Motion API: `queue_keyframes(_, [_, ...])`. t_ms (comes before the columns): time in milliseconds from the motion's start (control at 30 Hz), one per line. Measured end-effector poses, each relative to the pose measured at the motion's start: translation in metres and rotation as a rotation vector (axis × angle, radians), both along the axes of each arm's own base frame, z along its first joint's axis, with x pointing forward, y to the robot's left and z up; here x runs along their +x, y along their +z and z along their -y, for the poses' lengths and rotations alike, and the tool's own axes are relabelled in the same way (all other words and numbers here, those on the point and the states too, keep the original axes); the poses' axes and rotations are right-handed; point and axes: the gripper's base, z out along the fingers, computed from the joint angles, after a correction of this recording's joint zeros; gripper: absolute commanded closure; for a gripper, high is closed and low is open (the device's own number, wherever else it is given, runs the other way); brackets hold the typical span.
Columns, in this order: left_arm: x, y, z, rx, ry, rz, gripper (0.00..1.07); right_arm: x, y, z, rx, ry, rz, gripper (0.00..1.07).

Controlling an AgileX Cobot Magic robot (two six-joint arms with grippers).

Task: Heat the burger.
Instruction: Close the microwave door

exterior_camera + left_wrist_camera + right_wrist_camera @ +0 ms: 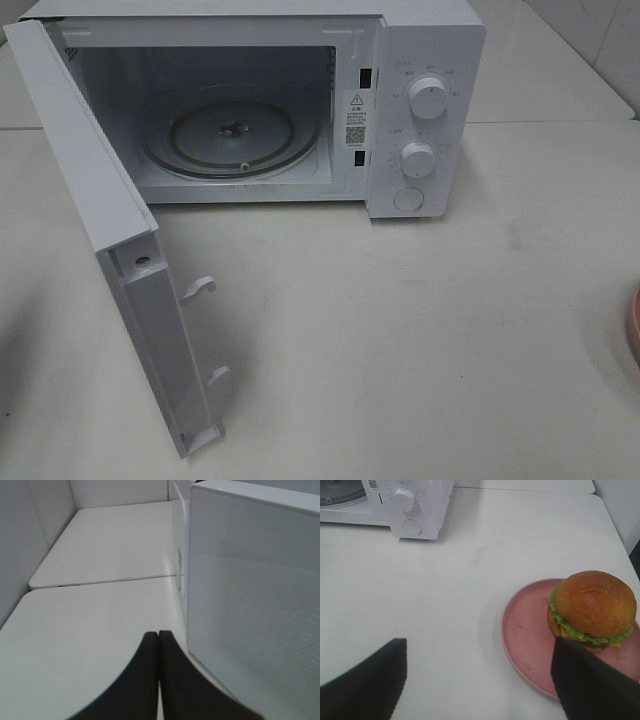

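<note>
The right claw (479, 680) is hanging wide open with nothing in it, and the burger (592, 611) is sitting on the pink plate (527, 635) just beside it. Past that, the microwave (425, 110) is standing with its door (120, 250) swung open. The left claw (158, 636) is pinched closed, empty, beside the microwave's side.

Looks like a staged kitchen mock-up in a lab or test room, not a lived-in kitchen. Evidence: a white countertop microwave oven (425, 110) with its hinged white door (120, 250) swung open, a clear round glass turntable (232, 135) inside and two white round control knobs (428, 98) on the front panel. It stands on plain off-white tables (420, 330) pushed together — the seam between two tabletops (100, 581) shows in the left wrist view. Walls are bare white panels (30, 525) close around the tables. Only food-related item besides the oven: a shallow round pink plate (525, 630) — carrying a golden-bunned burger with green lettuce (592, 610).
</note>
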Motion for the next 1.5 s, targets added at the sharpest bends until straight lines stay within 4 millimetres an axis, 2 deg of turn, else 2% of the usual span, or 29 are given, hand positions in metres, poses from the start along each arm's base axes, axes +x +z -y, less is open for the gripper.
queue_keyframes(100, [0.006,-0.002,0.007,-0.008,-0.081,0.008,1.07,0.0,0.0,0.0,0.0,0.0,0.0,0.31])
queue_keyframes(133, [0.011,-0.004,0.013,-0.002,-0.154,0.009,1.07,0.0,0.0,0.0,0.0,0.0,0.0,0.31])
queue_keyframes(433, [0.026,-0.011,0.027,-0.036,-0.303,-0.028,1.07,0.0,0.0,0.0,0.0,0.0,0.0,0.31])
queue_keyframes(600, [0.037,-0.015,0.053,-0.042,-0.41,-0.046,1.07,0.0,0.0,0.0,0.0,0.0,0.0,0.31])
queue_keyframes(900, [0.044,-0.016,0.082,-0.047,-0.422,-0.029,1.07,0.0,0.0,0.0,0.0,0.0,0.0,0.31])
queue_keyframes(967, [0.046,-0.016,0.095,-0.062,-0.436,-0.03,1.07,0.0,0.0,0.0,0.0,0.0,0.0,0.31])
queue_keyframes(1100, [0.049,-0.017,0.108,-0.073,-0.447,-0.035,1.07,0.0,0.0,0.0,0.0,0.0,0.0,0.31])
queue_keyframes(1133, [0.051,-0.018,0.118,-0.078,-0.452,-0.04,1.07,0.0,0.0,0.0,0.0,0.0,0.0,0.31])
queue_keyframes(1200, [0.051,-0.019,0.122,-0.075,-0.456,-0.043,1.07,0.0,0.0,0.0,0.0,0.0,0.0,0.31])
queue_keyframes(1367, [0.055,-0.03,0.149,-0.1,-0.441,-0.089,1.07,0.0,0.0,0.0,0.0,0.0,0.0,0.31])
queue_keyframes(1400, [0.055,-0.03,0.149,-0.1,-0.441,-0.089,1.07,0.0,0.0,0.0,0.0,0.0,0.0,0.31])
queue_keyframes(1433, [0.058,-0.031,0.159,-0.107,-0.434,-0.093,1.07,0.0,0.0,0.0,0.0,0.0,0.0,0.31])
queue_keyframes(1467, [0.058,-0.031,0.159,-0.107,-0.434,-0.093,1.07,0.0,0.0,0.0,0.0,0.0,0.0,0.31])
queue_keyframes(1500, [0.061,-0.033,0.169,-0.117,-0.414,-0.101,1.07,0.0,0.0,0.0,0.0,0.0,0.0,0.31])
